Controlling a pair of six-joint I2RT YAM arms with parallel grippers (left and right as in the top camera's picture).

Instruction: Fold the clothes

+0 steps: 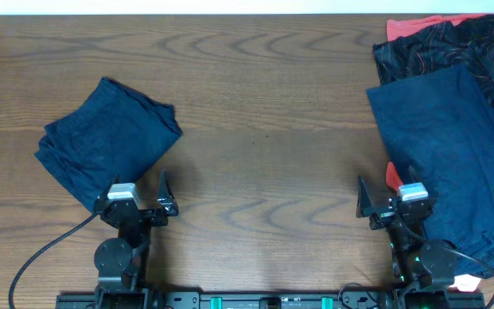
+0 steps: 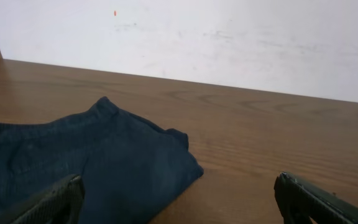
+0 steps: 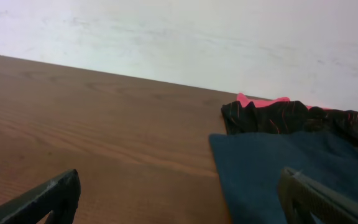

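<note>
Left hand (image 1: 137, 194) and right hand (image 1: 390, 194) gape empty; soft navy shorts (image 1: 101, 142) lie folded, rumpled, on grained wood (image 1: 264, 129).

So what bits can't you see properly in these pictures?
Coral-red piece: overhead, mostly hidden by the black piece.
Unfolded navy garment: overhead, cut off by the right edge.
Folded navy shorts: overhead, near corner hidden by the left gripper.
Small red thing beside the right gripper: overhead, too small to tell.

Even, soft light, fairly bright, no glare on table (image 1: 264, 129). Faint shadow beside shorts (image 1: 105, 142) at table's left. Overhead sharp; wrist views softer, wall (image 2: 229, 37) behind table slightly washed out.
</note>
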